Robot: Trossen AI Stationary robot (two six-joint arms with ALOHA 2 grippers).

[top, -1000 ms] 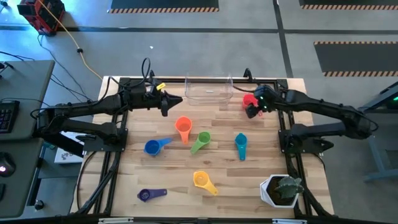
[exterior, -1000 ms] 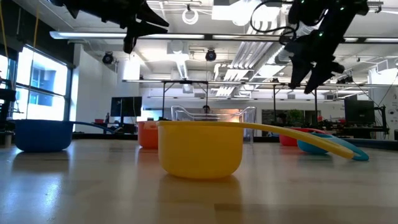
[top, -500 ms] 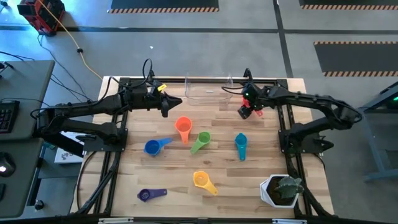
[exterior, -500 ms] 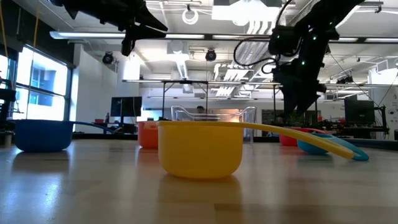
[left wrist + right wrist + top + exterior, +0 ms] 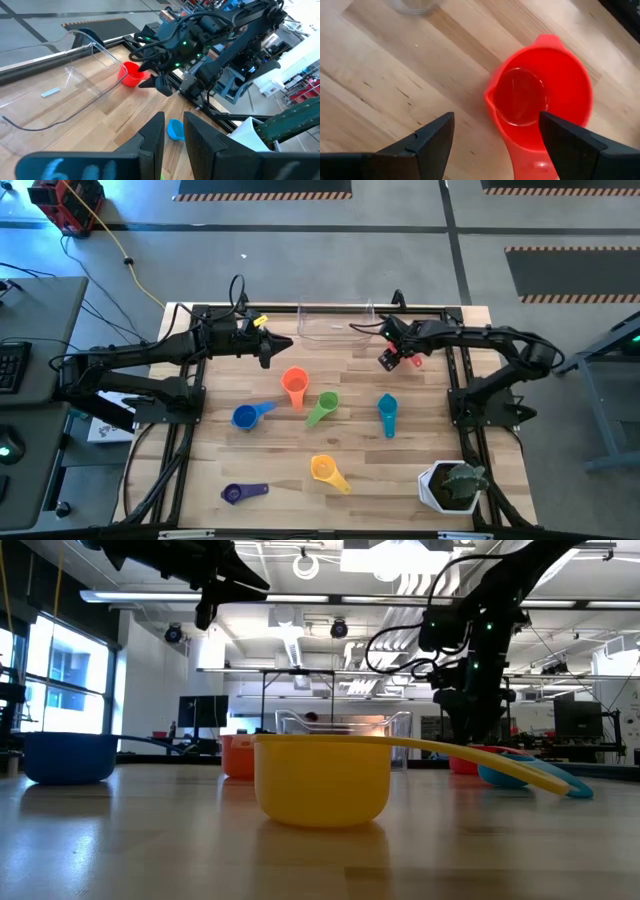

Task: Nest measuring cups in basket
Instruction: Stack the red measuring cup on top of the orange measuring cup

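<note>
1. As seen from above, the basket [image 5: 336, 324] stands at the table's [image 5: 400, 470] far edge, midway between the arms. The right gripper [image 5: 393, 356] hangs just beside the basket's right end, over the red cup [image 5: 411, 357], which is mostly hidden beneath it. The left gripper [image 5: 268, 346] waits beyond the basket's left end, holding nothing. Six cups lie apart on the wood: orange cup [image 5: 294, 384], green cup [image 5: 324, 406], blue cup [image 5: 248, 415], teal cup [image 5: 387, 411], yellow cup [image 5: 325, 470], purple cup [image 5: 238, 493]. A potted plant [image 5: 452, 485] stands at the near right corner.

2. At table height, the yellow cup [image 5: 322, 778] fills the foreground, upright, handle reaching right. The blue cup [image 5: 68, 757] stands at left; the orange cup [image 5: 238, 755] shows behind the yellow one. The basket [image 5: 343, 725] stands behind them. The right gripper [image 5: 472, 725] hangs low over the table; the left gripper [image 5: 212, 600] hangs high.

3. From the left wrist, its fingers [image 5: 153, 136] stand partly apart with nothing between them. The red cup [image 5: 131, 75] sits upright on the table just beside the basket's [image 5: 85, 42] corner, with the right gripper [image 5: 155, 82] next to it. The teal cup [image 5: 174, 129] lies nearer.

4. From the right wrist, the fingers [image 5: 432, 137] stand wide apart, gripping nothing. The red cup [image 5: 540, 102] rests upright on the wood between and beyond them, untouched.
</note>
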